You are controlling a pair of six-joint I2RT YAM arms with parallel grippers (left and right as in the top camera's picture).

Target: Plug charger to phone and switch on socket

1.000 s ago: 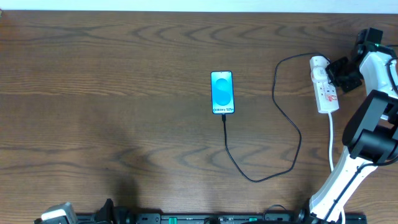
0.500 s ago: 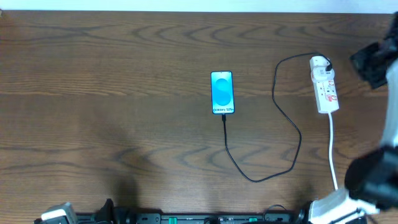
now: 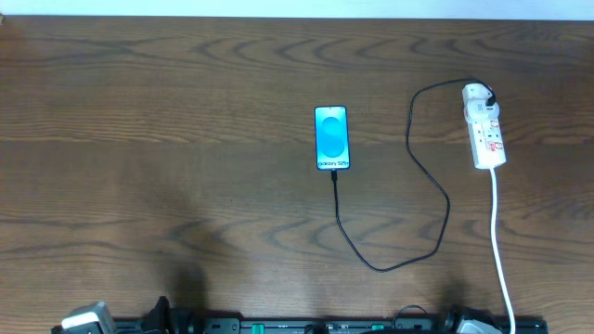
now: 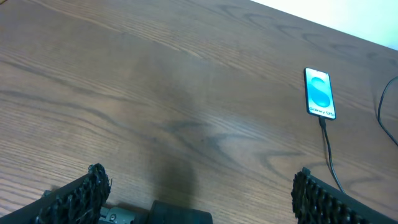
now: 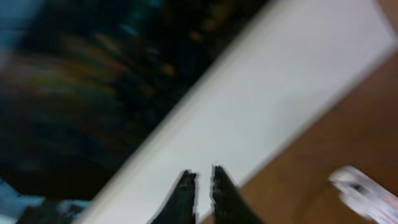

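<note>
Hovering at the left, the left gripper [image 4: 200, 190] spreads wide apart over the desk [image 3: 139, 139]. Mid-desk lies the phone [image 3: 332, 137], screen lit, with the charger [image 3: 408, 139] meeting its lower edge and looping right to the socket [image 3: 486, 137]. Far right, the right gripper [image 5: 203, 193], blurred, shows fingers nearly together.

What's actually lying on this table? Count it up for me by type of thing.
Phone: 1
Black charging cable: 1
Power strip, with its white cord: 1
Total: 3
</note>
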